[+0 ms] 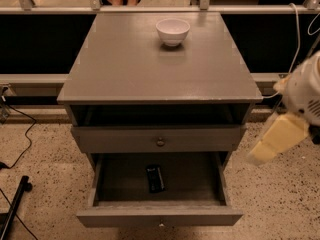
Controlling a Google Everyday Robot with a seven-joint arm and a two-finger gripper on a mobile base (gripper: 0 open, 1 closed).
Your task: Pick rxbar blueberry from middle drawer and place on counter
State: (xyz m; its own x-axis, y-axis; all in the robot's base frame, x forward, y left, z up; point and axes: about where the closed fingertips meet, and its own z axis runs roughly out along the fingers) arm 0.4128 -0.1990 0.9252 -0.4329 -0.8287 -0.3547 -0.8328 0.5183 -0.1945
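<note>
Grey middle drawer (159, 216) stands open at 6 o'clock, with the snack bar (155, 178) flat on its floor. At 3 o'clock the gripper (278, 139) hangs beside the counter (150, 69), open and empty. At 12 o'clock a white bowl (173, 31) sits on the counter.

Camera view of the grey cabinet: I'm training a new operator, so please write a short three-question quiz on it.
1. True or false: the small black and dark-blue wrapped snack bar lies inside the open lowest grey wooden drawer.
2. Where is the robot's tool? A: touching the snack bar. B: off to the right of the drawer, outside it. C: inside the drawer.
3. Fill in: the only thing standing on the flat grey counter top is a ____.
Key: 1 true; 2 B; 3 small round white bowl.
</note>
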